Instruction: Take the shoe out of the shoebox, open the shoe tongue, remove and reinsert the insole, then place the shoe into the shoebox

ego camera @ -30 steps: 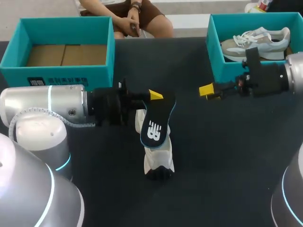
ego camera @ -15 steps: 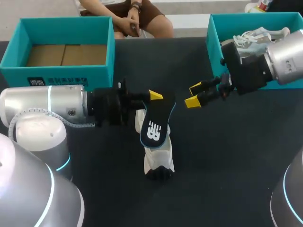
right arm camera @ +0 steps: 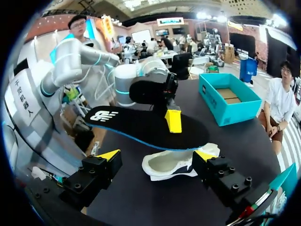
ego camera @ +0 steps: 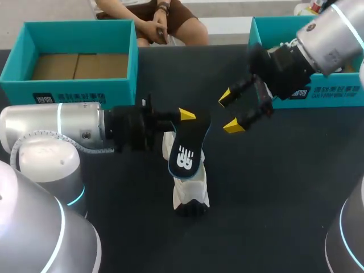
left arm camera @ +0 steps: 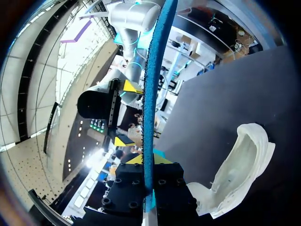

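Above the shoe, we are clamping the insole in our left claw; our right claw is hovering, fingers apart, at its two o'clock.

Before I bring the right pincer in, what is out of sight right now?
1. Head view: the right arm covers most of the right shoebox, so its contents are hidden.
2. Head view: the insole covers the opening of the shoe and the lower finger of the left pincer.
3. Left wrist view: the insole shows edge-on only, so neither of its faces can be seen.
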{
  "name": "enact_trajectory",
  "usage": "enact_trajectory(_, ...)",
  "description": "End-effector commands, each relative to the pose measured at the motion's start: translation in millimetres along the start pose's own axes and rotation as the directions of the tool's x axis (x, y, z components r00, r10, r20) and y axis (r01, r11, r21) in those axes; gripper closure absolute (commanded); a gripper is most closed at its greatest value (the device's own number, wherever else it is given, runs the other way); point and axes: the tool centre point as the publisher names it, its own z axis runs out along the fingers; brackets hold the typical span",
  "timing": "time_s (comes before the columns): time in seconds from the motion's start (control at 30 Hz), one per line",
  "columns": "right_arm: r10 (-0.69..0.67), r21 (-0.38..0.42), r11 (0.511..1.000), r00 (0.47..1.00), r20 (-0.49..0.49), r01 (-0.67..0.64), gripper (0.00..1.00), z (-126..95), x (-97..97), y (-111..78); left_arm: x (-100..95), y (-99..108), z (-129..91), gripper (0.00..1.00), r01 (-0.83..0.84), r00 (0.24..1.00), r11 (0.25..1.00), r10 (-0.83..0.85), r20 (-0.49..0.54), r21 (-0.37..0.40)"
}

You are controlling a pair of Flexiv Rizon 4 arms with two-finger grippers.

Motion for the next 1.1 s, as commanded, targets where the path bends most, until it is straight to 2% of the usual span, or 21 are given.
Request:
enact_trajectory(0.03,-0.030,0.065,0.997,0.999,0.019,0.029,0.00,1,-6.8,0.9,0.2,-1,0,1.00,-0.001,1.000,1.000,0.001,-0.002,-0.002)
enact_trajectory(0.07,-0.095,0.054,0.994,0.995,0.039,0.093,0.00,2,-7.7,-2.1,0.2,-1,0,1.00,-0.001,1.000,1.000,0.001,-0.002,-0.002)
enact_trajectory(0.2,-0.186,0.049,0.982,0.975,0.122,0.181,0.00,2,-6.8,-16.6,0.0,-10,-10,1.00,0.071,0.996,0.997,-0.071,-0.048,-0.009)
enact_trajectory(0.43,-0.301,0.139,0.951,0.929,0.216,0.276,0.00,3,-8.9,-34.4,-6.3,-23,-32,1.00,0.188,0.981,0.982,-0.189,-0.033,-0.021)
enact_trajectory(0.53,-0.343,0.161,0.936,0.917,0.203,0.314,0.00,8,-11.6,-39.3,-7.5,-29,-40,1.00,0.255,0.967,0.967,-0.255,-0.017,-0.018)
enact_trajectory(0.73,-0.341,0.161,0.936,0.921,0.190,0.313,0.00,16,-13.6,-53.0,-5.3,-46,-59,1.00,0.395,0.918,0.919,-0.395,-0.020,-0.008)
enact_trajectory(0.87,-0.326,0.172,0.939,0.930,0.172,0.297,0.00,16,-11.9,-59.8,4.1,-60,-66,1.00,0.445,0.895,0.895,-0.444,-0.039,0.008)
enact_trajectory(1.1,-0.355,0.190,0.927,0.921,0.162,0.324,0.00,17,-7.9,-64.1,18.8,-66,-71,1.00,0.487,0.873,0.873,-0.487,-0.024,0.017)
